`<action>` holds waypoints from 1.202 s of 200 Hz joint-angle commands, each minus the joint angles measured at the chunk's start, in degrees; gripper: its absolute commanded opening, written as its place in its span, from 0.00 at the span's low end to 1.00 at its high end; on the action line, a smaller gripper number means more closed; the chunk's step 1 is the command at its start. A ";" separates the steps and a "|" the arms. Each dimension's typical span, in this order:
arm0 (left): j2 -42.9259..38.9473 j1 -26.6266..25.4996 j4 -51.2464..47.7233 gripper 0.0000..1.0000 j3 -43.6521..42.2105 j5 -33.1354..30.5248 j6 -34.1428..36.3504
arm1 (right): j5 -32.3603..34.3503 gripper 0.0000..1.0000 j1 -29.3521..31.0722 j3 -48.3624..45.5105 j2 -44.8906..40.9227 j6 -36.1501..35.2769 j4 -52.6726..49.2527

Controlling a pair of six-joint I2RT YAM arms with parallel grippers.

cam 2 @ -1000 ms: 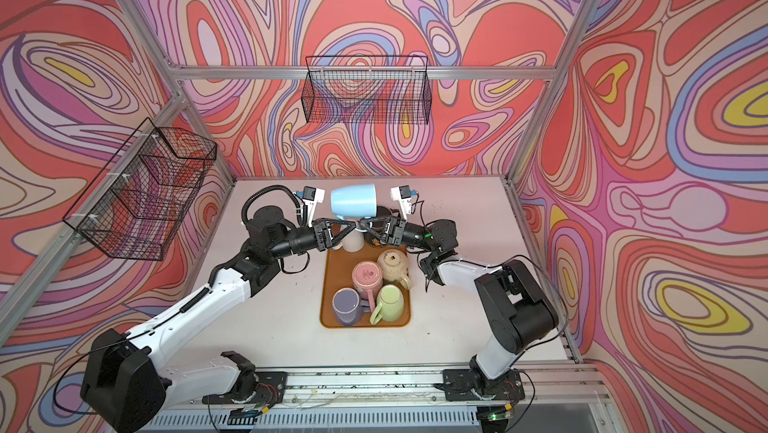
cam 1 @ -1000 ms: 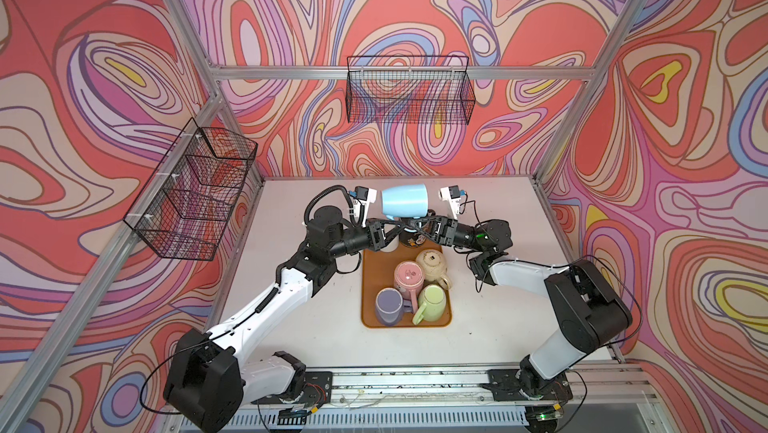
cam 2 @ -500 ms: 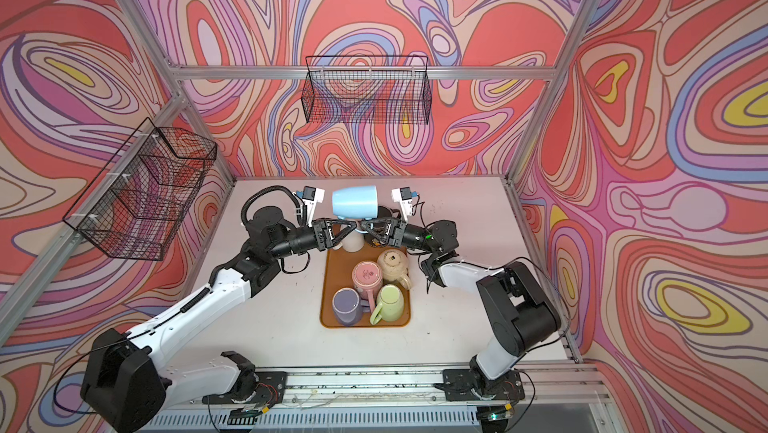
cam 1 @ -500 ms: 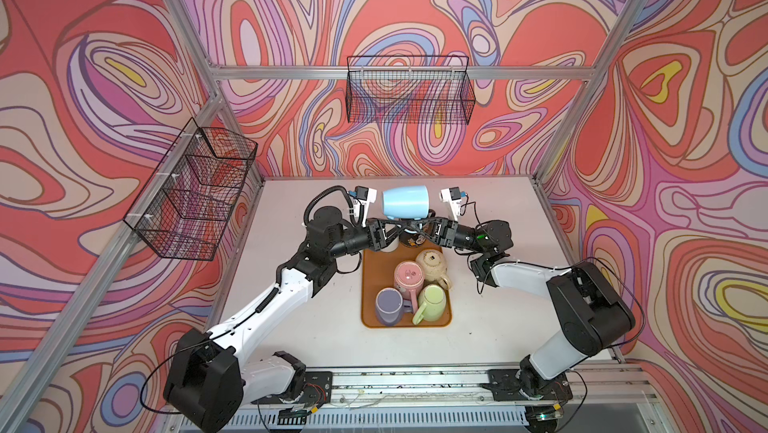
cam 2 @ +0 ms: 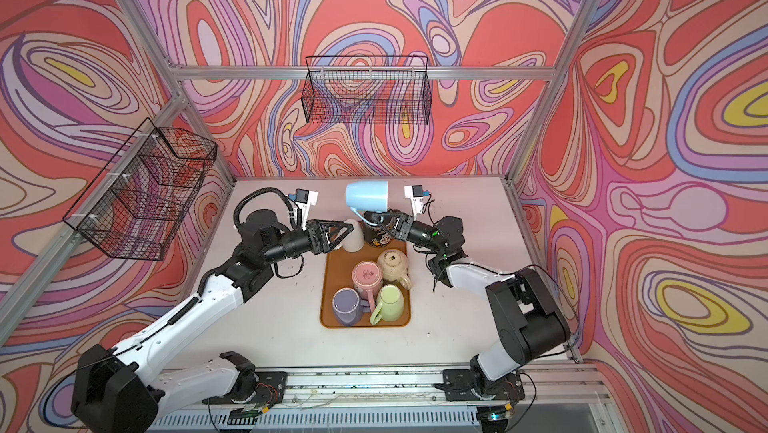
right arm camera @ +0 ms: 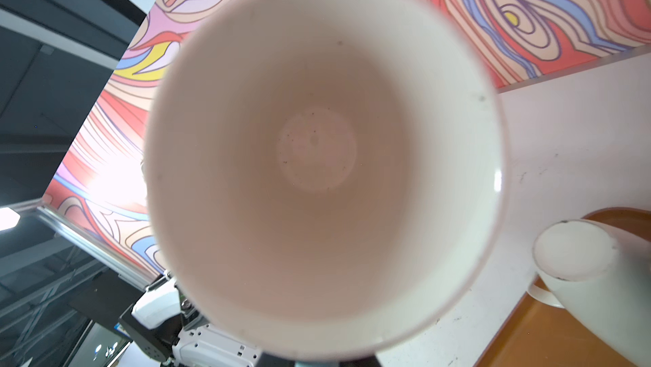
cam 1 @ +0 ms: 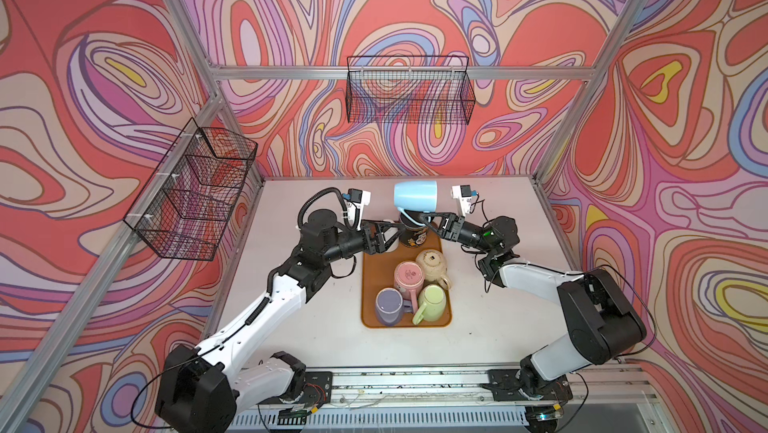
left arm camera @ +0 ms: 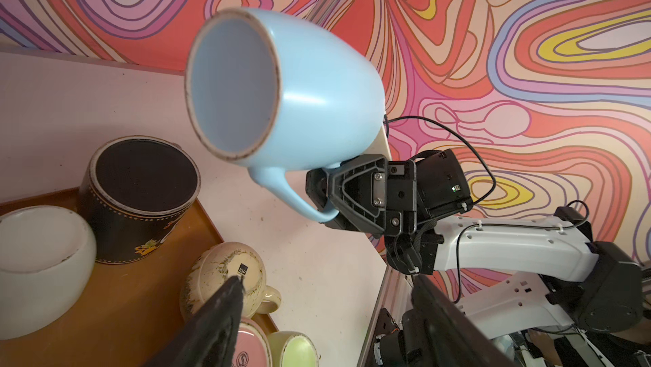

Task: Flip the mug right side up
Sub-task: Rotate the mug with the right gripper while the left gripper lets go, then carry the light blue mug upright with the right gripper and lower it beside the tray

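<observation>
blue mug (cam 1: 415, 196): sideways, aloft | right fingers (left arm camera: 378, 189): clamped on its handle | left fingers (left arm camera: 218, 316): wide, off mug

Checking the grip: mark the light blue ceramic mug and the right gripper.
light blue ceramic mug (cam 1: 415, 196): in a top view, side wall.
right gripper (left arm camera: 318, 197): left wrist view, between fingertips on handle.
</observation>
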 commanded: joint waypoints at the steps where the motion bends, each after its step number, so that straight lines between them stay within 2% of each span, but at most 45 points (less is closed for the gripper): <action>1: -2.42 0.37 -6.43 0.89 0.25 -2.44 3.23 | 2.93 0.00 -2.28 -0.25 -1.89 1.06 2.99; 24: -4.57 0.33 -14.16 0.94 1.57 -4.56 6.51 | 3.22 0.00 -5.43 0.25 -3.16 -1.00 -3.78; 43: -6.96 0.37 -20.17 1.00 2.36 -7.77 9.47 | 4.67 0.00 -7.62 1.55 -5.38 -6.76 -15.90; 77: -9.84 0.36 -31.61 1.00 4.53 -15.63 14.42 | 9.64 0.00 -10.01 7.31 -6.68 -18.86 -38.80; 134: -12.90 0.37 -41.61 1.00 5.24 -26.39 18.16 | 17.75 0.00 -12.55 20.53 -0.88 -29.97 -62.61; 198: -17.83 0.37 -44.63 1.00 2.38 -28.55 21.54 | 26.91 0.00 -15.10 35.78 8.46 -40.74 -82.41; 240: -17.29 0.34 -44.39 1.00 1.06 -27.31 23.62 | 33.87 0.00 -16.80 46.77 16.23 -47.87 -94.18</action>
